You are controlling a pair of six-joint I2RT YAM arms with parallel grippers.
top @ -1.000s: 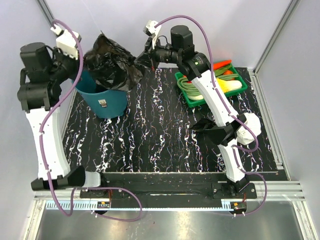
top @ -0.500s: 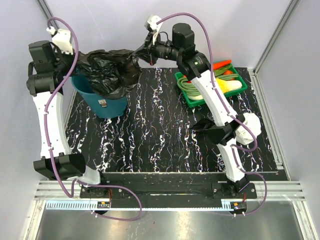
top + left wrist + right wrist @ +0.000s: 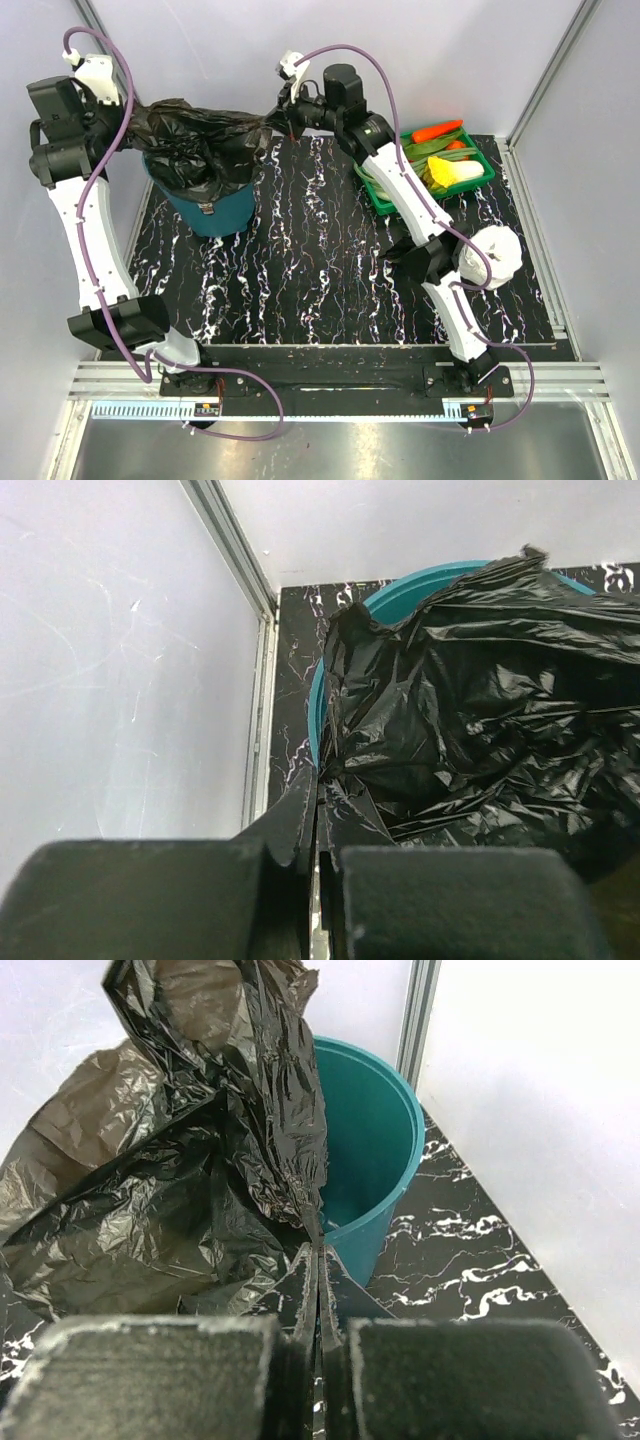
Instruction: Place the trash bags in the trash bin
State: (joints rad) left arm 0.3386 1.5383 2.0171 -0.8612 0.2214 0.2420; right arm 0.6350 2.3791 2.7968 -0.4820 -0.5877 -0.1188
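Observation:
A glossy black trash bag [image 3: 200,140] is stretched over the round teal trash bin [image 3: 215,212] at the back left of the table. My left gripper [image 3: 135,112] is shut on the bag's left edge, above the bin's left rim. My right gripper [image 3: 272,118] is shut on the bag's right edge, above and to the right of the bin. In the left wrist view the bag [image 3: 470,700] covers most of the bin's mouth [image 3: 420,588]. In the right wrist view the bag [image 3: 190,1160] hangs left of the bin [image 3: 365,1160], whose inside shows.
A shallow green tray [image 3: 482,172] with vegetables stands at the back right. A white wrinkly wad [image 3: 490,255] lies by the right arm. White enclosure walls and a metal post [image 3: 235,550] stand close behind the bin. The marbled black tabletop [image 3: 320,260] spreads in front.
Both grippers have pulled apart, the left one further left and the right one moving only a little. The bag has gone from a bunched lump to a sheet stretched across the bin's top.

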